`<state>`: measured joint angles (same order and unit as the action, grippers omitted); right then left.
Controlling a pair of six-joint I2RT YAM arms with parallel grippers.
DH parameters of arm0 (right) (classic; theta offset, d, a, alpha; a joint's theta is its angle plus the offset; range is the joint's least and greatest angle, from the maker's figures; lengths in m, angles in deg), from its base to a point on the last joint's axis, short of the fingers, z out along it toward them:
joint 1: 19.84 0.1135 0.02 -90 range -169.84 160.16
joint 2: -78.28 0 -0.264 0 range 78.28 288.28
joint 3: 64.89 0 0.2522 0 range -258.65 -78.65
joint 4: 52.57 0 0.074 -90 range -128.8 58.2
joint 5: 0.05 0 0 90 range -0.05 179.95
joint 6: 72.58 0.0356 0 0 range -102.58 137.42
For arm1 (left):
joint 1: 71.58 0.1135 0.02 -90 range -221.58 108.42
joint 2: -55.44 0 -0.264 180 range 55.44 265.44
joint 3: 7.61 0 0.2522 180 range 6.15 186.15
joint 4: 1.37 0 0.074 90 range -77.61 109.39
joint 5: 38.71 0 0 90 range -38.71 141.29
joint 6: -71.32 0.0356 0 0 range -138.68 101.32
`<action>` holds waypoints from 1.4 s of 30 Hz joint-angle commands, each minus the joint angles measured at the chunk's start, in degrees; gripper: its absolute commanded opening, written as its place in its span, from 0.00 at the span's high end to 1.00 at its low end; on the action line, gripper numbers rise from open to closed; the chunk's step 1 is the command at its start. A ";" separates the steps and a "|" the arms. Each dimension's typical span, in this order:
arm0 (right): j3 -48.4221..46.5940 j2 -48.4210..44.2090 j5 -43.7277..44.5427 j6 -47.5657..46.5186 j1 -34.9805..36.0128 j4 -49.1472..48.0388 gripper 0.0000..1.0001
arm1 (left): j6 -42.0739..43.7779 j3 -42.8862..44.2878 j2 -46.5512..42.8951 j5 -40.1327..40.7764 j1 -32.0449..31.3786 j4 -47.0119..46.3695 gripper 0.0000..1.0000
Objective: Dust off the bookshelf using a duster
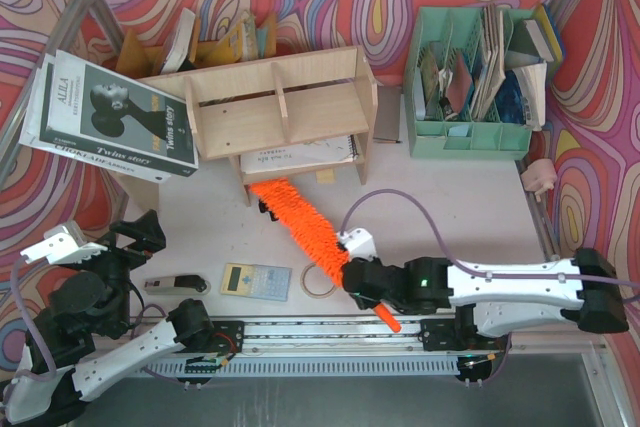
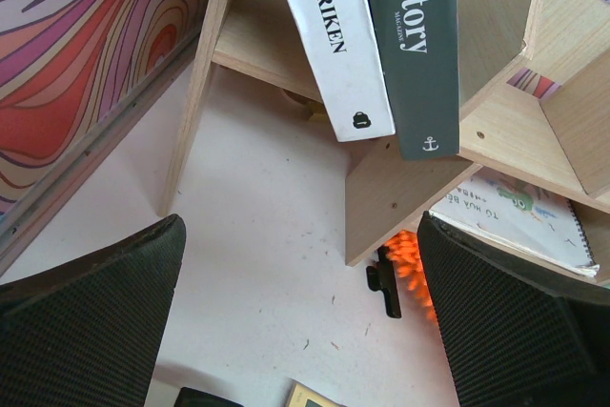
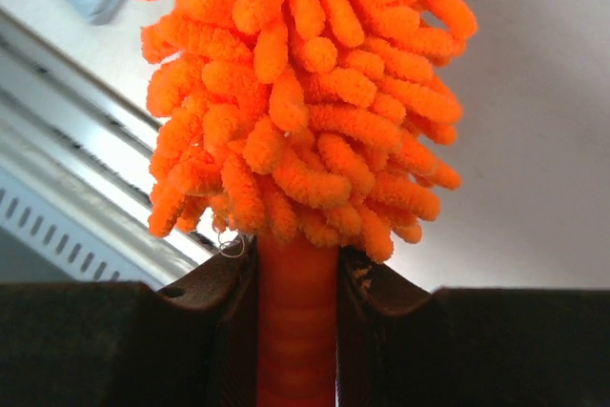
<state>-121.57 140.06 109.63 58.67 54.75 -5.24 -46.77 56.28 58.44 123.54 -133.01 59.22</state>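
Note:
The pale-wood bookshelf (image 1: 285, 112) stands at the back centre of the table; it shows in the upper right of the left wrist view. The orange fluffy duster (image 1: 300, 222) lies slanted from under the shelf's lower tier down to my right gripper (image 1: 352, 282). That gripper (image 3: 295, 331) is shut on the smooth orange handle just below the brush head (image 3: 305, 92). The handle's end (image 1: 390, 322) pokes out behind it. A bit of the duster's tip (image 2: 412, 256) shows by the shelf's foot. My left gripper (image 1: 135, 237) (image 2: 300, 331) hangs open and empty, left of the shelf.
Two large books (image 1: 110, 117) (image 2: 381, 35) lean on the shelf's left end. A spiral notebook (image 1: 300, 155) lies under it, next to a black clip (image 2: 386, 283). A mint-green organiser (image 1: 475, 77) stands back right. A calculator (image 1: 255, 281), tape roll (image 1: 320, 282) and small tool (image 1: 175, 285) lie near the front rail.

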 commanded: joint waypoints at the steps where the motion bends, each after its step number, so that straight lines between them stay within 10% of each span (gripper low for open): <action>1: -3.37 3.06 -1.20 -5.94 2.13 -10.25 1.00 | -0.47 -0.38 -1.17 -0.35 -0.23 0.31 0.01; 19: 0.92 -10.63 15.94 17.26 2.14 14.45 1.00 | -0.54 -0.30 -0.74 -0.05 -0.18 0.47 0.01; 30: -2.93 1.63 7.84 2.12 2.21 -2.61 1.00 | -0.47 -0.41 -0.96 -0.13 -0.19 0.29 0.02; 42: 0.51 -9.83 21.06 24.93 2.14 18.51 1.00 | -0.30 -0.53 -0.98 0.09 -0.19 0.11 0.01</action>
<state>-121.51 132.91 120.36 72.16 56.78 3.85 -46.80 56.28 58.38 123.54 -133.01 59.22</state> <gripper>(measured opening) 0.330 0.986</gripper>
